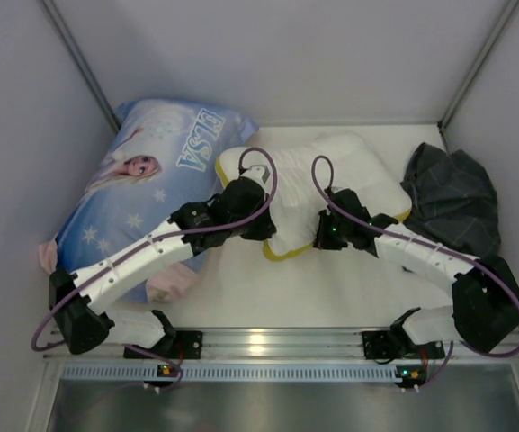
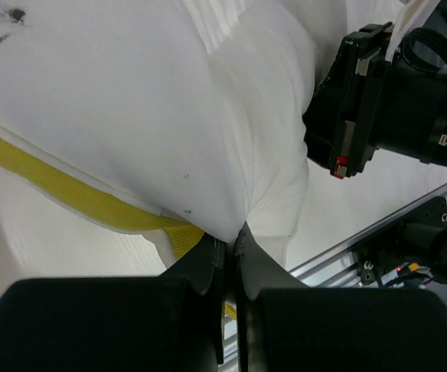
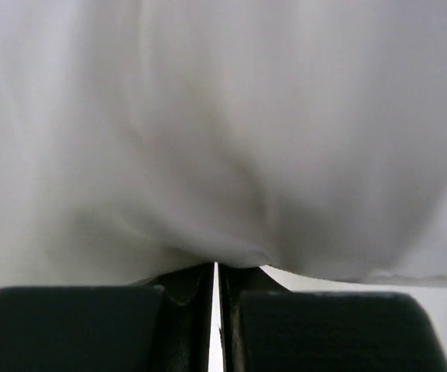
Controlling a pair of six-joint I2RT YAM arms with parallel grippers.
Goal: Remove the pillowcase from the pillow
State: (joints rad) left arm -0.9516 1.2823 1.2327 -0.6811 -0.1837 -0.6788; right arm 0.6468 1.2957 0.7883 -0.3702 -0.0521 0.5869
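The white pillow (image 1: 331, 171) with yellow piping (image 2: 53, 182) lies bare at the middle of the table. The dark grey checked pillowcase (image 1: 452, 198) sits off it, crumpled in a heap at the right wall. My left gripper (image 1: 271, 227) is at the pillow's near left edge. In the left wrist view it (image 2: 232, 232) is shut on a pucker of white pillow cloth beside the piping. My right gripper (image 1: 318, 236) is at the near edge just to the right. In its own view it (image 3: 217, 265) is shut, with white cloth gathered at its tips.
A large blue ELSA-print pillow (image 1: 142, 189) lies at the left, partly under my left arm. The right arm's wrist (image 2: 393, 101) is close beside my left gripper. An aluminium rail (image 1: 259, 342) runs along the near edge. Grey walls enclose the table on three sides.
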